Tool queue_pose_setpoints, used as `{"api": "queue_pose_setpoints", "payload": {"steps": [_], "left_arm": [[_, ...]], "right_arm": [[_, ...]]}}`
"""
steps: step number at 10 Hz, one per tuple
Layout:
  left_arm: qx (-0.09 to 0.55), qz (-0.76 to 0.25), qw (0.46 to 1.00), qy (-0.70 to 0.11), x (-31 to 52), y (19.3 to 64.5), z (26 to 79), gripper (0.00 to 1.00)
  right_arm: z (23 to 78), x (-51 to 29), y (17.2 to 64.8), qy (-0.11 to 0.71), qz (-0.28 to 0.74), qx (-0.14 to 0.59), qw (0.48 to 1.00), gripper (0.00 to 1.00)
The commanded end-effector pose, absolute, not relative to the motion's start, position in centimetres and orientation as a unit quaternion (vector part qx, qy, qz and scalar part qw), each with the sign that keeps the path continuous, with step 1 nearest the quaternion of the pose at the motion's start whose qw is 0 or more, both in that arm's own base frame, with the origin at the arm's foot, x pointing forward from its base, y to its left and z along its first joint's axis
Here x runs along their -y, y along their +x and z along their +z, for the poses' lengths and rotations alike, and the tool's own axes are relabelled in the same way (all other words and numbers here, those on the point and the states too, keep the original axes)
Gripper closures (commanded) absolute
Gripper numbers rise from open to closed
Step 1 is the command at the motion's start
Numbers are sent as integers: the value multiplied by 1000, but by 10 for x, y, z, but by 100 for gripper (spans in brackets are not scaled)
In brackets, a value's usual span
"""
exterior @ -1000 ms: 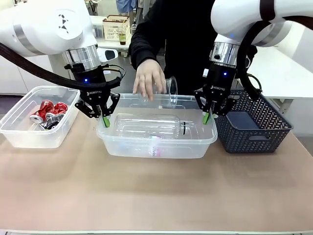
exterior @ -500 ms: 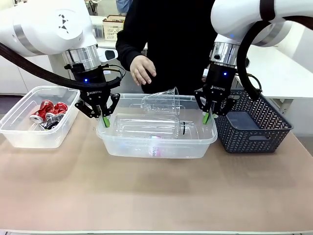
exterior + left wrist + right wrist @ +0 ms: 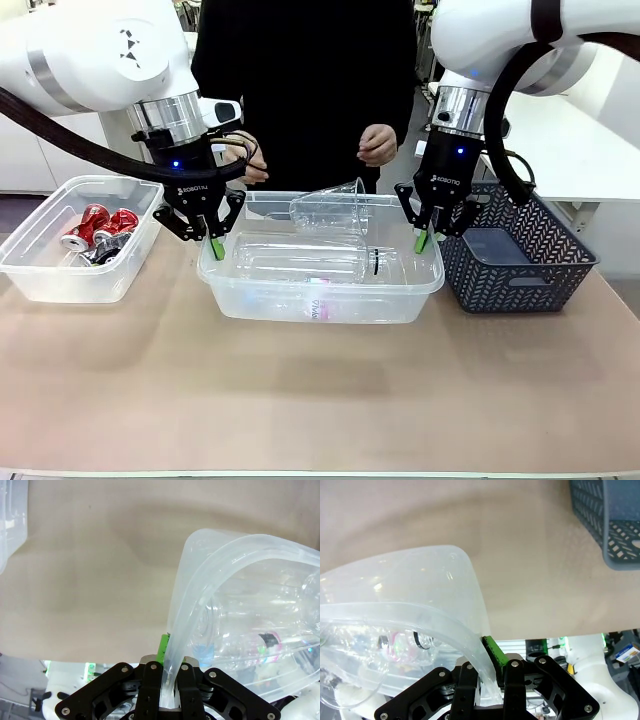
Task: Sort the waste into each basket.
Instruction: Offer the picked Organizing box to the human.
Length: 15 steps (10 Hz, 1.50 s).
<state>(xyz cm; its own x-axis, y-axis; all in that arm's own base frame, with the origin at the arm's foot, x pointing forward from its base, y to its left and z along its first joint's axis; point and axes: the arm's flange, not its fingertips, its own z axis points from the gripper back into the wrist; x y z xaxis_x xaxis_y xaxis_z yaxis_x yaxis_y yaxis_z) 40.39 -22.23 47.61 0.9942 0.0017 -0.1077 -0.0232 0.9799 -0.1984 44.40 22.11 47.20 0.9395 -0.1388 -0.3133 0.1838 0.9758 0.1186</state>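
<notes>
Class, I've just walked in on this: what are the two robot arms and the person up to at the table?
Waste is being sorted into tubs. The left gripper and the right gripper are each shut on a short end of the middle clear tub's rim. It holds clear plastic bottles and a clear cup. The person's hands are raised behind it, empty. The left tub holds red cans; a dark lattice basket sits on the right.
</notes>
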Motion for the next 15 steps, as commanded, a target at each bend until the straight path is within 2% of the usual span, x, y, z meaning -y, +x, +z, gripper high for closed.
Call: {"api": "queue_pose_setpoints", "payload": {"steps": [1,6,7,9,11,13,15], "left_arm": [[-52,25,993,-99,220,403,480,100],[-52,25,993,-99,220,403,480,100],[-54,6,994,-100,222,404,476,96],[-69,35,993,-91,218,459,475,96],[-91,32,990,-98,218,489,469,96],[-92,40,988,-118,215,512,459,96],[-105,43,986,-125,217,518,449,96]], "right_arm": [[476,-218,445,74,-80,-153,982,100],[476,-218,445,74,-80,-153,982,100],[472,-221,444,73,-82,-153,982,95],[477,-245,495,81,-44,-156,983,95],[467,-262,537,88,-38,-173,980,95],[447,-271,554,87,-53,-195,976,95],[434,-272,557,100,-79,-187,974,95]]}}
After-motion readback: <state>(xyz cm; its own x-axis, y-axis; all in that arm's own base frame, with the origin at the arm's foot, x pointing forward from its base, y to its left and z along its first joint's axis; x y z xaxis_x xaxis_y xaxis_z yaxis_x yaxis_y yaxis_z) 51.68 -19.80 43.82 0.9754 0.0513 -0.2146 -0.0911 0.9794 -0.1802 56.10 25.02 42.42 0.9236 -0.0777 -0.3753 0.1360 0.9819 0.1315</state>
